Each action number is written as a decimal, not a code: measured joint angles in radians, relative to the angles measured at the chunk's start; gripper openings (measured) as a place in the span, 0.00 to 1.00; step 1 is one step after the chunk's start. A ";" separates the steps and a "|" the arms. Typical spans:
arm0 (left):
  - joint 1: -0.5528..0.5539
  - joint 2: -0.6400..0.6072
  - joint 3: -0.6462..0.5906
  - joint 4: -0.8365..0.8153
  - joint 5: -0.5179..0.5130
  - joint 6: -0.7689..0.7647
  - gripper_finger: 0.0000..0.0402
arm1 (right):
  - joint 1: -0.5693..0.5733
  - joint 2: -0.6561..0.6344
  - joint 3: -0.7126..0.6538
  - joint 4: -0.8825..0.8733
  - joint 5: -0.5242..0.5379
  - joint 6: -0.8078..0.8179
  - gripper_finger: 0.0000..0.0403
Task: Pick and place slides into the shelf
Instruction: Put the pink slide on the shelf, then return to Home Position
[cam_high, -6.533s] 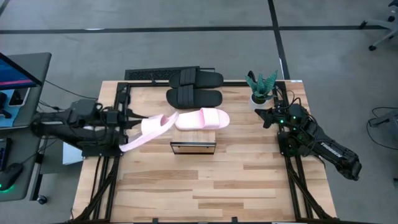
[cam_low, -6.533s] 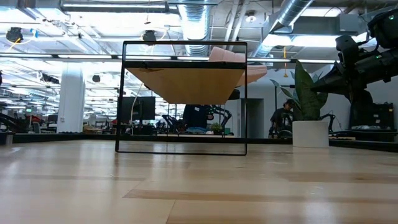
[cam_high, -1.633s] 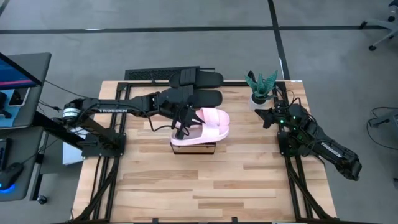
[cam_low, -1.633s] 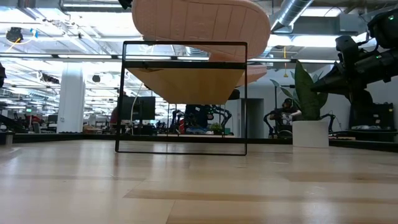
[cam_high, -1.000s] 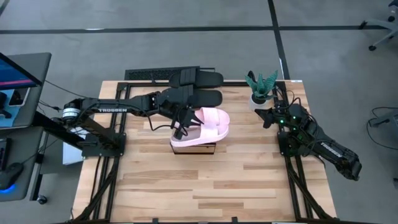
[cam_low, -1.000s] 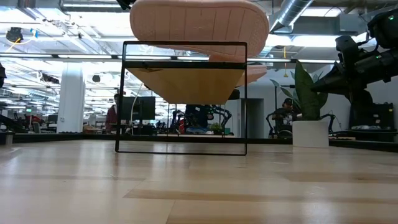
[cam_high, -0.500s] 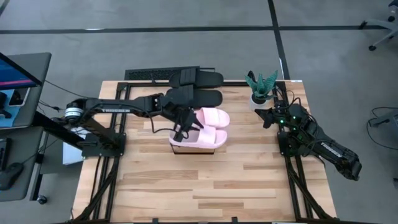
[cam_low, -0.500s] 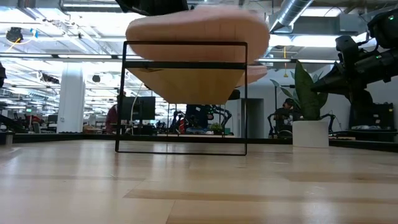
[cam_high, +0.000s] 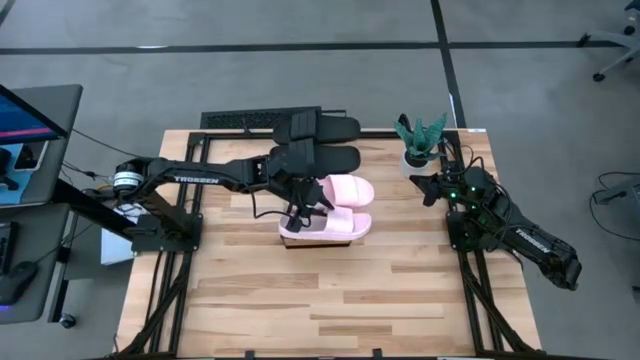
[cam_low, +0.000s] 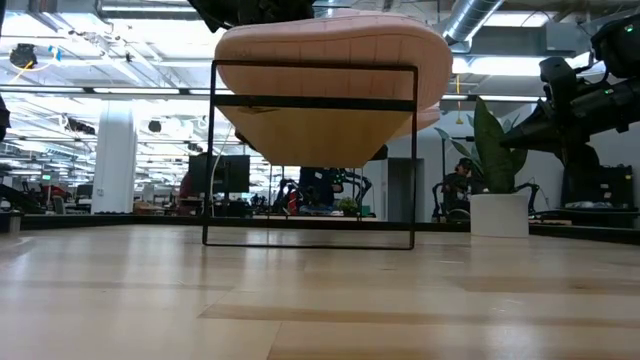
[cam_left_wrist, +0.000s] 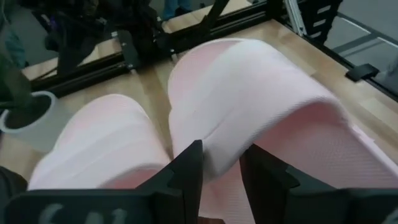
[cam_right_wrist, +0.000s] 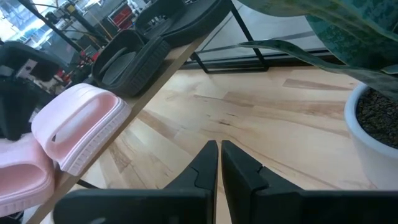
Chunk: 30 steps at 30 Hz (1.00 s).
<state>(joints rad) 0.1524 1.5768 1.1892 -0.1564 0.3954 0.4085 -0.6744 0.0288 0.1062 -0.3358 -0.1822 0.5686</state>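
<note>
Pale butcher-block wood covers the table (cam_high: 330, 290), with grey floor around it and a long lit hall beyond. On the shelf (cam_low: 312, 105), near the table's middle, lie two pink slides (cam_high: 326, 224), side by side, long axes running across the table, toes toward the right arm. The nearer one rests on top of the shelf and hides most of its plank from above; from table height only its ribbed sole shows, bulging past the frame. The left gripper (cam_high: 300, 213) sits at the heel end of this slide, its fingers (cam_left_wrist: 186, 168) parted, the strap's edge between them; whether they press it cannot be told. Beyond the fingers, two black slides (cam_high: 315, 143) lie parallel at the table's far edge. The right gripper (cam_right_wrist: 219, 163) waits near a potted plant (cam_high: 420, 140), fingers closed on nothing.
</note>
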 joint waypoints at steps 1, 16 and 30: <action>0.000 -0.003 0.000 -0.004 -0.004 -0.001 0.25 | 0.000 0.000 0.000 0.000 0.000 0.000 0.03; -0.001 -0.020 0.006 -0.067 -0.097 -0.029 0.38 | 0.000 0.000 0.000 0.000 0.000 0.000 0.03; -0.001 -0.153 0.008 -0.291 -0.250 -0.004 0.41 | 0.000 -0.002 0.000 0.000 0.000 0.000 0.03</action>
<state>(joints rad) 0.1513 1.4235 1.1969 -0.4473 0.1456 0.4046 -0.6743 0.0273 0.1065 -0.3355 -0.1825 0.5686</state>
